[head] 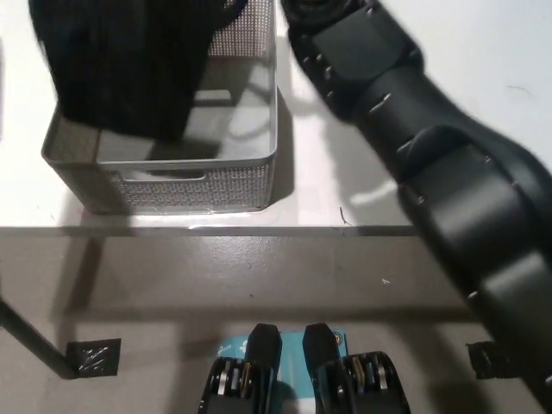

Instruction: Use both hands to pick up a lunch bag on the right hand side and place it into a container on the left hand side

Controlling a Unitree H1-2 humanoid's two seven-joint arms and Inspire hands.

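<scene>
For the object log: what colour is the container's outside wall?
Grey with a fine mesh-like perforated pattern, seen in the head view on the container.

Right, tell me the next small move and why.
Probably lower the black lunch bag straight down: it hangs over the grey container, covering its left part, with the right arm reaching across. Neither hand is visible, so release only once it rests inside.

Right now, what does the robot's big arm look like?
The right arm is black and chunky, built from rounded, smooth shell segments joined one after another. Small pale screw dots and thin seams mark the panels, and light gives the shells a dull shine. No cables show on it. Neither hand can be made out in the head view.
</scene>
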